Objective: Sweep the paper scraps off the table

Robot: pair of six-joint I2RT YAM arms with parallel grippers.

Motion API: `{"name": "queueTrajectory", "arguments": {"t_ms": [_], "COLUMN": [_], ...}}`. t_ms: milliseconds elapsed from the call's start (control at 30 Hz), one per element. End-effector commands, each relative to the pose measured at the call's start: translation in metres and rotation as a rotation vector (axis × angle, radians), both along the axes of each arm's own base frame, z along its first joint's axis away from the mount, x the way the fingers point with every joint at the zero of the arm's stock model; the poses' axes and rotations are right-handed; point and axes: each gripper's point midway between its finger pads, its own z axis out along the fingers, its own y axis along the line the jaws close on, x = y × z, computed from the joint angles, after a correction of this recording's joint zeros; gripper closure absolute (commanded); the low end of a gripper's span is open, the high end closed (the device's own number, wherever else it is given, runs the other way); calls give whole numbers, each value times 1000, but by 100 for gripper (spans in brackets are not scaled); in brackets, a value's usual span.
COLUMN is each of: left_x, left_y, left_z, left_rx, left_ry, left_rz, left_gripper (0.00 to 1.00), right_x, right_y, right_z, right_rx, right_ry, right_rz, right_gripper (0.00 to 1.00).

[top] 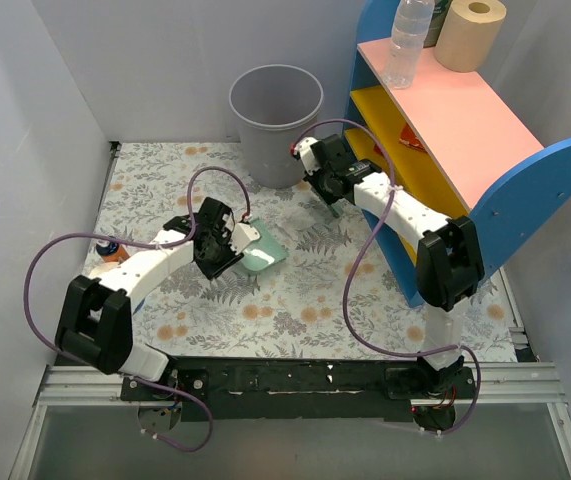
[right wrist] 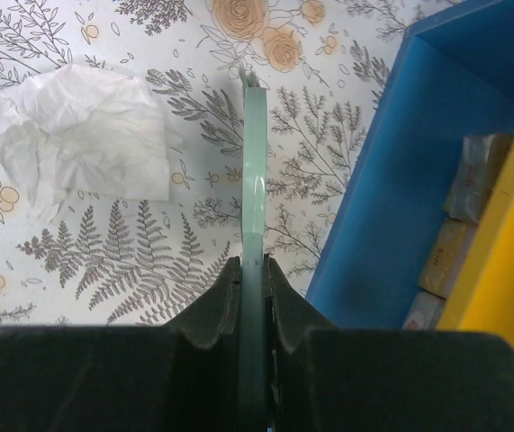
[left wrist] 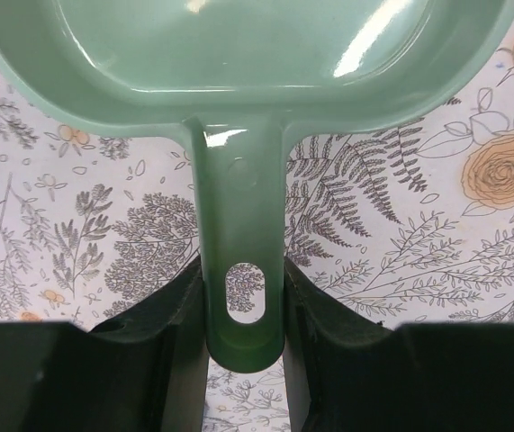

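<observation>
My left gripper [top: 233,248] [left wrist: 243,297] is shut on the handle of the mint-green dustpan [top: 263,255] [left wrist: 238,54], which is held just above the flowered table [top: 295,300]. My right gripper [top: 331,200] [right wrist: 253,270] is shut on the thin green handle of the hand brush [right wrist: 254,162], close to the blue shelf. One crumpled white paper scrap [right wrist: 81,135] lies on the cloth left of the brush in the right wrist view. No red or dark blue scraps show.
A grey waste bin [top: 276,120] stands at the back centre. The blue and yellow shelf with a pink top [top: 445,130] fills the right side, with a bottle [top: 408,40] and a paper roll [top: 470,35] on it. An orange object [top: 113,250] lies at the left edge.
</observation>
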Motion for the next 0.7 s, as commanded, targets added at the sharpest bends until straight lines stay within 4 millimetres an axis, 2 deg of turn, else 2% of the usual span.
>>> {"name": "queueTrajectory", "arguments": {"t_ms": [0, 100, 167, 300, 367, 400, 467, 533, 667], "left_x": [-2, 9, 19, 35, 35, 35, 34, 29, 21], "left_y": [5, 7, -1, -10, -18, -18, -21, -18, -15], "left_z": [-12, -22, -22, -23, -27, -28, -29, -34, -40], "left_rx": [72, 109, 90, 74, 47, 42, 26, 26, 8], "left_ry": [72, 77, 61, 58, 77, 79, 77, 84, 52], "left_rz": [-32, -28, -27, -13, -27, -27, -30, -28, -18], "left_gripper": [100, 100, 100, 100, 100, 100, 100, 100, 100], "right_x": [15, 7, -5, -46, -70, -88, -105, -106, -87], "right_y": [24, 41, 54, 89, 107, 123, 135, 133, 99], "right_z": [16, 8, 3, -2, 8, 15, 34, 48, 44], "right_rx": [30, 37, 38, 145, 217, 300, 405, 419, 277], "right_ry": [-57, -33, -13, 103, 156, 221, 279, 251, 130], "right_rz": [15, 55, 90, 178, 216, 281, 307, 311, 276], "right_gripper": [99, 99, 99, 99, 99, 99, 99, 99, 99]}}
